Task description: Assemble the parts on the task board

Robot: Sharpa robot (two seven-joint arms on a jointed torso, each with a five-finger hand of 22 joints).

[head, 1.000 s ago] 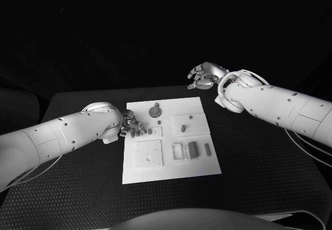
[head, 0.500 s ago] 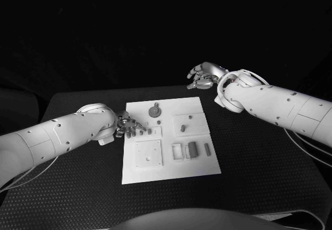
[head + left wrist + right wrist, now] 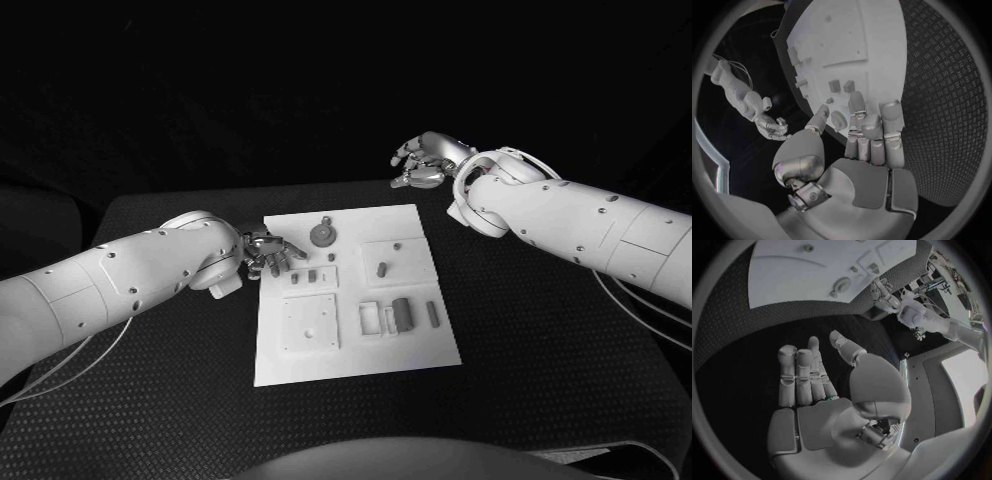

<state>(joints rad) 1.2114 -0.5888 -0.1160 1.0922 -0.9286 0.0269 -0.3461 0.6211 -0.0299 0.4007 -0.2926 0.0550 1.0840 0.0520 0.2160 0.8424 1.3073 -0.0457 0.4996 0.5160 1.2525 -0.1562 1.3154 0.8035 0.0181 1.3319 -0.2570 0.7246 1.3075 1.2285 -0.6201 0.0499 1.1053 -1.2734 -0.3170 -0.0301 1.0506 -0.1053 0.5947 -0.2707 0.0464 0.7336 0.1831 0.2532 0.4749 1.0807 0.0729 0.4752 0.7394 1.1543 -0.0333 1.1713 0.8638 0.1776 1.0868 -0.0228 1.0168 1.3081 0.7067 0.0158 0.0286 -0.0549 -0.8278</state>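
The white task board point(image 3: 361, 350) lies in the middle of the black table. On it are a round grey disc part point(image 3: 325, 233), a small peg point(image 3: 382, 267), two little blocks point(image 3: 307, 278) and dark bars point(image 3: 402, 312). My left hand point(image 3: 270, 255) hovers at the board's left edge, level with the disc, fingers spread and holding nothing. In the left wrist view its fingers point(image 3: 870, 135) reach over the board point(image 3: 848, 35) toward the small blocks point(image 3: 841, 86). My right hand point(image 3: 423, 162) is raised beyond the board's far right corner; its fingers point(image 3: 804, 375) are partly curled and empty.
A white square plate point(image 3: 309, 320) and pale rectangular frames point(image 3: 371, 316) sit on the board's near half. Dotted black table point(image 3: 548, 340) surrounds the board on all sides. The right wrist view shows the board point(image 3: 817, 270) and my left arm point(image 3: 911, 315) beyond it.
My left hand has drifted a little toward the far side along the board's left edge, fingers still spread. The right hand has stayed put.
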